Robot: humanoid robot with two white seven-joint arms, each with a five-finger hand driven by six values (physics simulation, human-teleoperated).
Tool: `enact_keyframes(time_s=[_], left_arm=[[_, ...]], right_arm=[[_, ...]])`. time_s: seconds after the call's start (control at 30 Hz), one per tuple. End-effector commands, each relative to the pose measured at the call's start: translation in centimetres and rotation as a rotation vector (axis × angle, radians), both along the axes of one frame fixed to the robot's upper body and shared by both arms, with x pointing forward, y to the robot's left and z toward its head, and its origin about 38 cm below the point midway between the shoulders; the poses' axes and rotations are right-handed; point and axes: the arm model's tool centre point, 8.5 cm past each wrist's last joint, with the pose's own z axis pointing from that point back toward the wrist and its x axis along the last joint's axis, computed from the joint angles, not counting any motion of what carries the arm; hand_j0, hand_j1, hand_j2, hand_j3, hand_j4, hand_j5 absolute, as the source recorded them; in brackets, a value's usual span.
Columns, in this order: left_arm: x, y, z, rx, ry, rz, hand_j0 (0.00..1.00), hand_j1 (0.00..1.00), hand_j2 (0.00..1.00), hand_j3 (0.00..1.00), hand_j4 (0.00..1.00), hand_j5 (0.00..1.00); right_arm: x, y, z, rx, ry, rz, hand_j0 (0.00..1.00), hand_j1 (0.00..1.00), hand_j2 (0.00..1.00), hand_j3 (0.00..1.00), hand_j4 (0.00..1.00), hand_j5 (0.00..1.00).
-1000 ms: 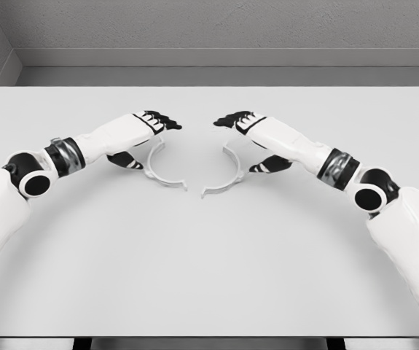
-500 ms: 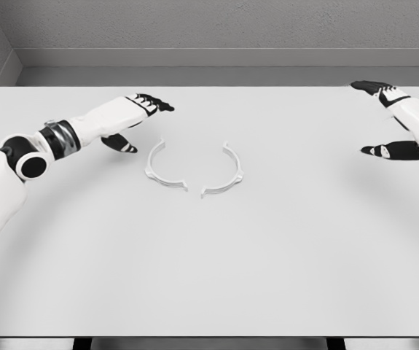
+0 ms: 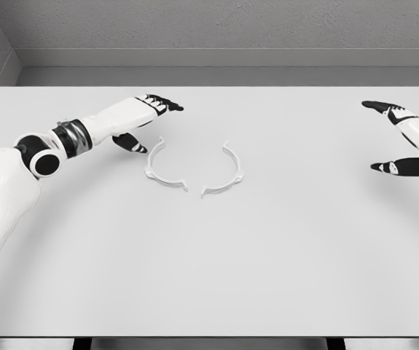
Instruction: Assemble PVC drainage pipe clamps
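Left hand (image 3: 147,120) spread, holding nothing, thumb just beside the left clamp half (image 3: 163,170), contact unclear. Right hand (image 3: 401,138) at the right edge, fingers and thumb wide apart, empty, well apart from the parts. Right clamp half (image 3: 225,172) faces the left one mid-tabletop (image 3: 209,262), lower ends near, not joined. No readable markings.

Two clamp halves (image 3: 194,173) between open hands
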Motion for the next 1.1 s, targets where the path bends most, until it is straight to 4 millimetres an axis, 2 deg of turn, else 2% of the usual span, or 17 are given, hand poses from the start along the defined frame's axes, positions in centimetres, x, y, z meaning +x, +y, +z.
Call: enact_keyframes(time_s=[0.0,0.13,0.47,1.07], left_arm=[[0.0,0.1,0.1,-0.007,0.001,0.003,1.0,1.0,1.0,1.0,1.0,1.0],[0.0,0.3,0.0,-0.005,0.001,0.008,1.0,1.0,1.0,1.0,1.0,1.0],[0.0,0.4,-0.6,-0.005,0.019,0.015,1.0,1.0,1.0,1.0,1.0,1.0],[-0.1,-1.4,-0.9,-0.017,0.021,-0.01,1.0,1.0,1.0,1.0,1.0,1.0]], right_arm=[[0.0,-0.2,-0.1,0.007,0.006,-0.007,1.0,1.0,1.0,1.0,1.0,1.0],[0.0,-0.8,-0.7,0.007,0.024,-0.023,1.0,1.0,1.0,1.0,1.0,1.0],[0.1,-0.7,-0.6,0.004,0.02,-0.022,1.0,1.0,1.0,1.0,1.0,1.0],[0.1,-0.9,-0.8,0.003,0.027,-0.027,1.0,1.0,1.0,1.0,1.0,1.0]])
